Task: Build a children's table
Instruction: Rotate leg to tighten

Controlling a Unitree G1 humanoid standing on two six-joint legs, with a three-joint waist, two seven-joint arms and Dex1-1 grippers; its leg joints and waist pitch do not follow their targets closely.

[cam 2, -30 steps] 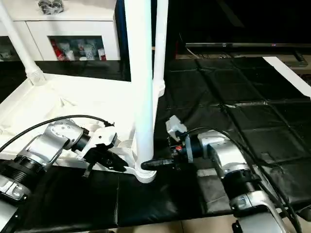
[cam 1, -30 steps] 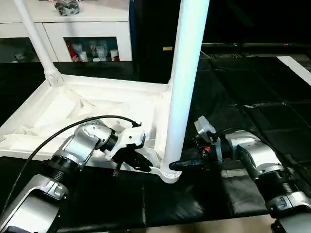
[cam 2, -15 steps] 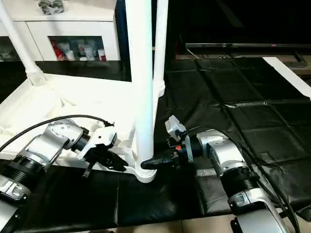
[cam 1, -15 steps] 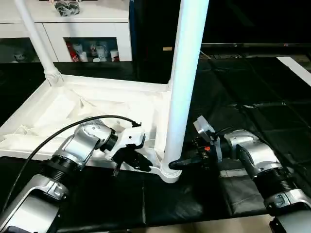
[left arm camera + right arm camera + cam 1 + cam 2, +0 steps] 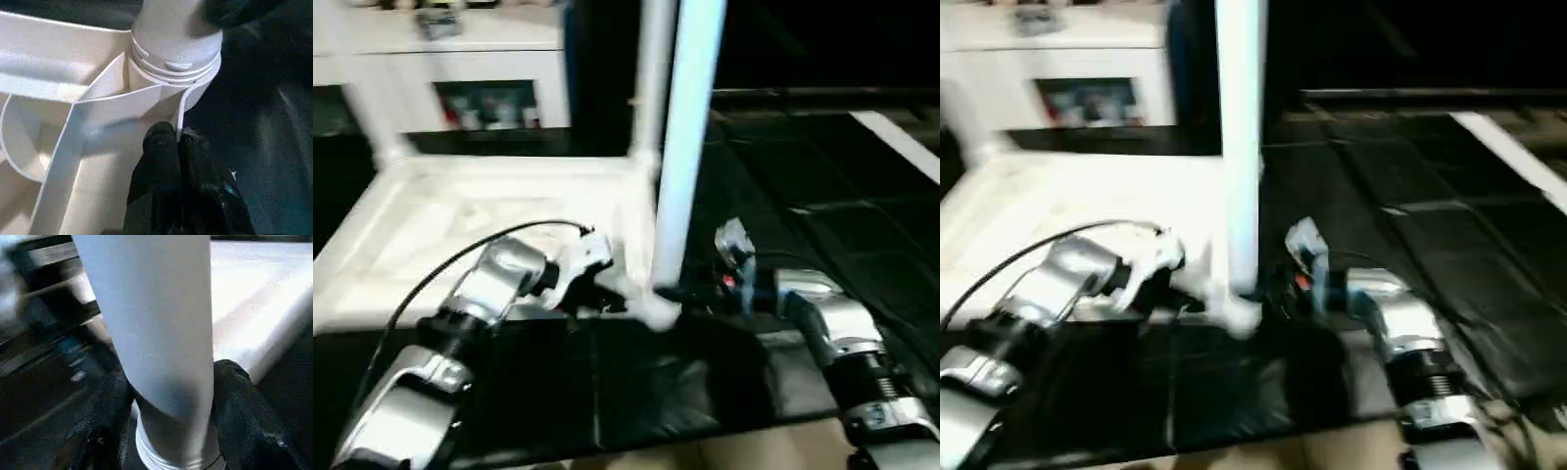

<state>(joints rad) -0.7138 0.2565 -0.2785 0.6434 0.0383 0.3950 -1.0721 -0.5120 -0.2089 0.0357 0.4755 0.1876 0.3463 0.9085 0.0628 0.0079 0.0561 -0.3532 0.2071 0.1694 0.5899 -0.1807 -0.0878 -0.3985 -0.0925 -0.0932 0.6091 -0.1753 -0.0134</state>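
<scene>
Children's table, inverted on a black padded mat (image 5: pixel 773 186), mid-assembly. The table top (image 5: pixel 460 211), smooth white plastic with a ribbed underside, lies face down. Three tapered tubular legs stand upright in corner sockets: near leg (image 5: pixel 683 147), far leg (image 5: pixel 651 88), and far-left leg (image 5: pixel 374 122). A fourth leg cannot be made out, so at least one fitting probably remains. The left claw (image 5: pixel 177 142), fingers together, pinches the thin rim wall beside the near corner socket (image 5: pixel 176 54), a round collar with moulded ridges. The right claw (image 5: pixel 168 396) clasps the near leg's base, one finger on either side. A white glass-door cabinet (image 5: pixel 470 73) stands behind.
</scene>
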